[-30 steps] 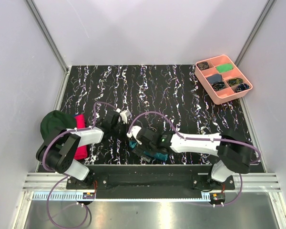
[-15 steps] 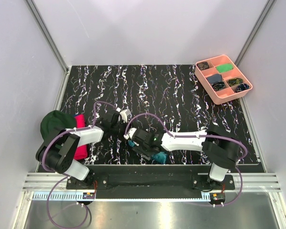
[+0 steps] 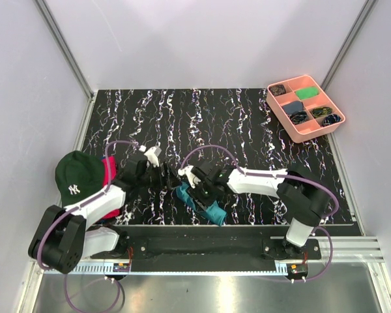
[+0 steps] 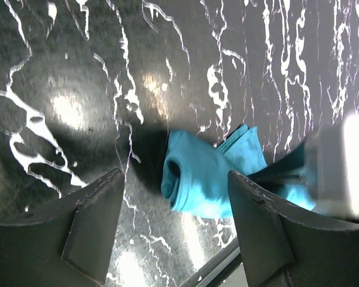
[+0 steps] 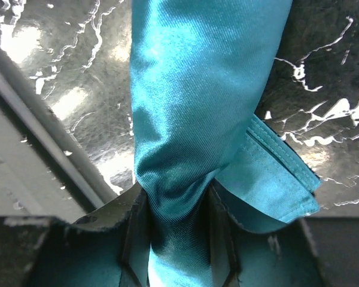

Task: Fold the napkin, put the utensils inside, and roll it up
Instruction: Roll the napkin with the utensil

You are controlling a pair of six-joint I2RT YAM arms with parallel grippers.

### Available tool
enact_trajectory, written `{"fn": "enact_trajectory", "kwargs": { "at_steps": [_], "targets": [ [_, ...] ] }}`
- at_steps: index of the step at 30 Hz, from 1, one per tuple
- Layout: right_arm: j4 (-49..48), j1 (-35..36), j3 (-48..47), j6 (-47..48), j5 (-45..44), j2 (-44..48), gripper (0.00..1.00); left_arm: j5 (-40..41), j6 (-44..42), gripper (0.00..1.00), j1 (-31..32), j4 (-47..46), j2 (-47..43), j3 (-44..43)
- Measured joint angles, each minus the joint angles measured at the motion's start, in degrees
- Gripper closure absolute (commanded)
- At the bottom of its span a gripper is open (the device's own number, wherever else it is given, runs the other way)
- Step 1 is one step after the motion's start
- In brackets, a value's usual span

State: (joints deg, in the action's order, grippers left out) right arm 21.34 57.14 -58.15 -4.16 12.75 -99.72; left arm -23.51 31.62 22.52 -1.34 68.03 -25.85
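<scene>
Opened wider since before, left gripper (image 3: 164,175) holds jaws apart (empty); right gripper (image 5: 176,209) clamps the rolled napkin (image 5: 191,89).

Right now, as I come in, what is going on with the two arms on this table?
The two arms are working on the teal napkin, which lies as a rolled bundle near the front edge of the table. The right gripper is pinched on the middle of the roll. The left gripper hangs open just above one end and touches nothing. The green cap and the pink-red cloth lie aside on the left.
</scene>
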Motion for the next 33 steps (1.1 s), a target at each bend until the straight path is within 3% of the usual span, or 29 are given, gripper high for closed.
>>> {"fn": "enact_trajectory", "kwargs": {
  "at_steps": [9,18,30,33],
  "targets": [
    [-4.4,-5.3,3.4,-1.6,14.7,0.2,0.60,-3.5,0.9,0.35,0.0,-7.5,-4.1,7.7],
    [-8.8,-9.8,3.9,-2.8,25.9,-1.8,0.61,-7.1,1.5,0.51,0.0,-14.1,-1.8,8.7],
    [-11.2,-12.7,4.0,-3.5,30.5,-4.4,0.60,-10.1,2.5,0.67,0.0,-18.8,2.5,10.2],
    [-11.2,-12.7,4.0,-3.5,30.5,-4.4,0.55,-10.5,2.9,0.73,0.3,-19.7,3.0,10.5]
  ]
}}
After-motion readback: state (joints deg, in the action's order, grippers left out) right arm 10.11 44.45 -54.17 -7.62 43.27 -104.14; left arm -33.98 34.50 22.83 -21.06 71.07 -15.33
